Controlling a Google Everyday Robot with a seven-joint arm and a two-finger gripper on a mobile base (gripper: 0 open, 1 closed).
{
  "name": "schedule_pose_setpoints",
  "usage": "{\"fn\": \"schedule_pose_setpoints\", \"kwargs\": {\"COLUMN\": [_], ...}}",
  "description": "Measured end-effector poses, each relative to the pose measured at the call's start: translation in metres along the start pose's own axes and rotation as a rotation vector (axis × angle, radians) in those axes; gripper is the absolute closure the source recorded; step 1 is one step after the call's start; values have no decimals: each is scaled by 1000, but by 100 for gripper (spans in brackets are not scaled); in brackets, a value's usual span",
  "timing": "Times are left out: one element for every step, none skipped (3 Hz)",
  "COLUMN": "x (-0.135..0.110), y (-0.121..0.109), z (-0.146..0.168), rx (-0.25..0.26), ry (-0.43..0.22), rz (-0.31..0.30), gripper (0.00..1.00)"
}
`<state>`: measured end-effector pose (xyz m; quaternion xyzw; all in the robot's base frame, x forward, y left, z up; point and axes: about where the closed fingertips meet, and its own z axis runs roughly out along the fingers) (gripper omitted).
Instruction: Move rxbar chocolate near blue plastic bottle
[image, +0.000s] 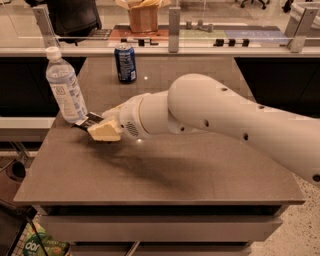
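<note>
Seemingly almost done, at the frame's left the chocolate bar (88, 120) sits right at the foot of the water bottle (65, 87) on the table (175, 185), the gripper (102, 130) against it, its hold impossible to tell, leaving at most letting go and backing away.

One table (200, 170), one water bottle (65, 87), one soda can (125, 62), one snack bar (89, 120), one gripper (100, 129) just beside the bottle.

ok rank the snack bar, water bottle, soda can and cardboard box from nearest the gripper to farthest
The gripper is at the table's left side.
1. snack bar, at its tip
2. water bottle, just left
3. soda can, back of table
4. cardboard box, beyond the table
</note>
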<state>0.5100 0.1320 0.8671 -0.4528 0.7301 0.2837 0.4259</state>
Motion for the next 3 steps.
{"fn": "schedule_pose_setpoints", "kwargs": {"x": [-2, -3, -3], "y": [2, 4, 4], "z": [0, 0, 0], "rx": [-1, -2, -2], "ry": [0, 0, 0], "rz": [-5, -8, -9], "gripper": [12, 0, 0]}}
